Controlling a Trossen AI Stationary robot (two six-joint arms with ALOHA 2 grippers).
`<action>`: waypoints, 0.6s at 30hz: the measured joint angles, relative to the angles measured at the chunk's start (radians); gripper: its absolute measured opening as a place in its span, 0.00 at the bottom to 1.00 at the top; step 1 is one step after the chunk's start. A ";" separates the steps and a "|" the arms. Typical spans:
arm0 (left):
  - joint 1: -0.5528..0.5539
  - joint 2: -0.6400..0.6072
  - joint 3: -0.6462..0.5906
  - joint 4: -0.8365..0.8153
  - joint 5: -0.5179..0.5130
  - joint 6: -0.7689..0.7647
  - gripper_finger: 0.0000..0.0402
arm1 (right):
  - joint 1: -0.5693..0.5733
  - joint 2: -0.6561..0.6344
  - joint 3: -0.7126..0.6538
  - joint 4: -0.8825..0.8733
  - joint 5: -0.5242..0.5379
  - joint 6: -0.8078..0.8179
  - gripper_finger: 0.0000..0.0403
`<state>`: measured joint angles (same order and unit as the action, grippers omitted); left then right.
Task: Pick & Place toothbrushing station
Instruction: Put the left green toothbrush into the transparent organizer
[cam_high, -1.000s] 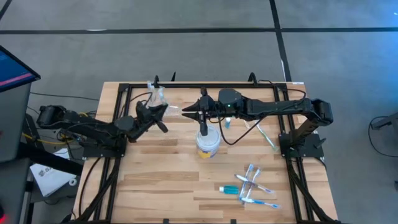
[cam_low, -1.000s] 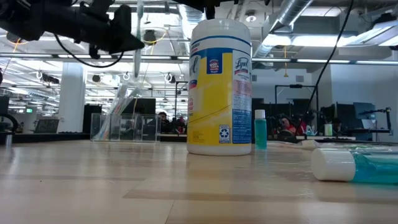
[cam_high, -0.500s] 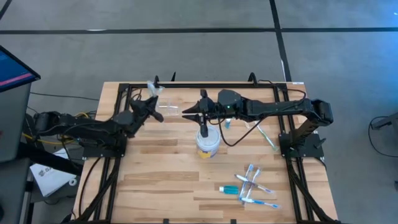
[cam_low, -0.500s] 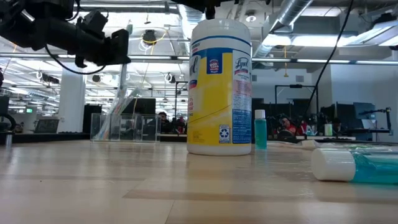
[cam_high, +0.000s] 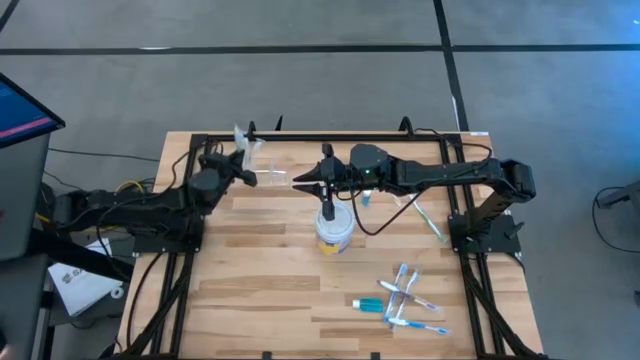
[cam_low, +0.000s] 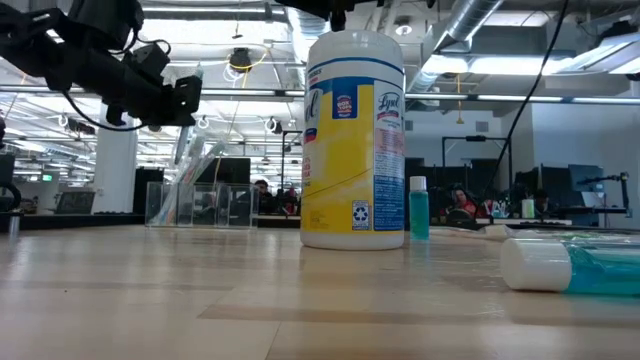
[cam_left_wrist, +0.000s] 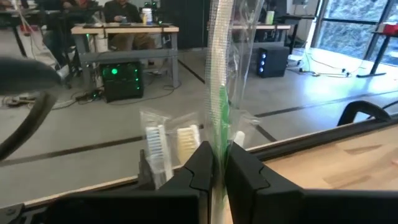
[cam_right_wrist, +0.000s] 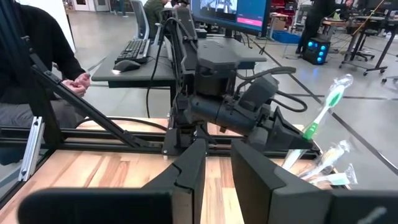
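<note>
Here, the left gripper (cam_high: 238, 170) is pinched shut on a wrapped green toothbrush (cam_left_wrist: 221, 106) above the toothbrushing station (cam_low: 200, 195) at the table's (cam_high: 270, 290) far left edge.
The clear station stands close to the back rail, with wrapped brushes already leaning in its cups. The right gripper (cam_high: 327, 185) hangs over the white-topped wipes tub (cam_low: 354, 140) at mid-table, fingers slightly apart around nothing visible. The tub's yellow label reads "Lysol". Bare wood lies open in front of the tub and along the near-left side; a loose cluster of toothbrushes (cam_high: 408, 298) and a teal-filled bottle (cam_low: 570, 268) crowd the near-right corner. A small teal bottle (cam_low: 418, 208) stands just behind the tub.
</note>
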<state>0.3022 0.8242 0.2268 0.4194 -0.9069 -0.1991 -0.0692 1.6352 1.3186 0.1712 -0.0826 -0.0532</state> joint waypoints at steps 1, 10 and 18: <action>0.011 0.000 0.000 -0.001 0.010 -0.001 0.03 | 0.000 0.000 0.000 0.000 0.000 0.000 0.17; 0.062 0.001 -0.104 0.007 0.050 -0.120 0.03 | 0.000 0.000 0.000 0.001 0.000 -0.010 0.17; 0.079 0.001 -0.158 0.047 0.050 -0.148 0.03 | 0.000 0.000 0.000 0.001 0.000 -0.010 0.17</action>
<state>0.3813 0.8253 0.0683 0.4666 -0.8570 -0.3474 -0.0692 1.6352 1.3186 0.1719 -0.0826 -0.0631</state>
